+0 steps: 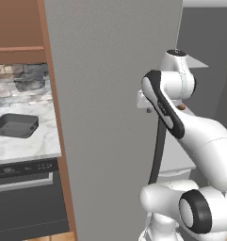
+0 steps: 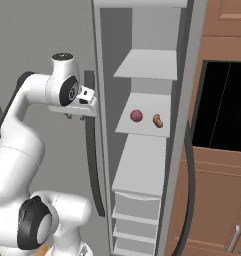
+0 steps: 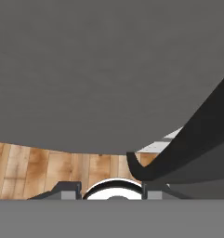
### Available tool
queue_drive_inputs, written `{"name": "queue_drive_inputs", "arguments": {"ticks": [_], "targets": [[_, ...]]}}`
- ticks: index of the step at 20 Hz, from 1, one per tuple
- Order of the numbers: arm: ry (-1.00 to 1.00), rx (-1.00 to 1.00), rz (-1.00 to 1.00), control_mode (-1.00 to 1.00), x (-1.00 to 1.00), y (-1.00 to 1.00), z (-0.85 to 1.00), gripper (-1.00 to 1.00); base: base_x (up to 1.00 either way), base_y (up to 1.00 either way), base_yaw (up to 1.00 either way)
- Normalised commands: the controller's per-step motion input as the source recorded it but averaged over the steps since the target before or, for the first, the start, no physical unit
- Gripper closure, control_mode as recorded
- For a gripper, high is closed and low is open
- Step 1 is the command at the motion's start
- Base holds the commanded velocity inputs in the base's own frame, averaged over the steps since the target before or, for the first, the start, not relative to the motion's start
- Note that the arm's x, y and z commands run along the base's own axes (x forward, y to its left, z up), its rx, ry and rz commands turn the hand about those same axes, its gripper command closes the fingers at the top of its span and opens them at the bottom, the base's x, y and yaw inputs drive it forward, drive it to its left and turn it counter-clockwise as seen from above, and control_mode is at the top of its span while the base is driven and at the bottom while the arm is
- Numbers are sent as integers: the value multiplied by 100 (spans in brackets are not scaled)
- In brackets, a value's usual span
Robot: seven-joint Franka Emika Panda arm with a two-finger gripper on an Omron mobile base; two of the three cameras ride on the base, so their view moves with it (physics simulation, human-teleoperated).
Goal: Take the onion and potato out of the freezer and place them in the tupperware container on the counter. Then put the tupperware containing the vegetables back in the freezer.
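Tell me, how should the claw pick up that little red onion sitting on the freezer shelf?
Probably by its round middle, coming in from the open front of the freezer. The onion sits near the shelf's front edge, well apart from the potato to its right, so fingers could likely close on its two sides, roughly level under the shelf above.

Robot body: white arm, glossy rounded shells
Black bands at joints; dark round cap topping the wrist housing
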Motion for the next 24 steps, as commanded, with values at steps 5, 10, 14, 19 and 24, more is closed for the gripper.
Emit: {"name": "queue_drive_inputs", "arguments": {"ticks": [5, 10, 14, 19, 24], "targets": [[-1, 0, 0, -100, -12, 0, 1, -100, 0, 0, 0], [-10, 0, 0, -100, -64, 0, 34, -100, 0, 0, 0], [-2, 0, 0, -100, -80, 0, 49, -100, 0, 0, 0], [1, 0, 0, -100, -81, -11, 23, -100, 0, 0, 0], [9, -3, 0, -100, -71, -15, 0, -100, 0, 0, 0]]}}
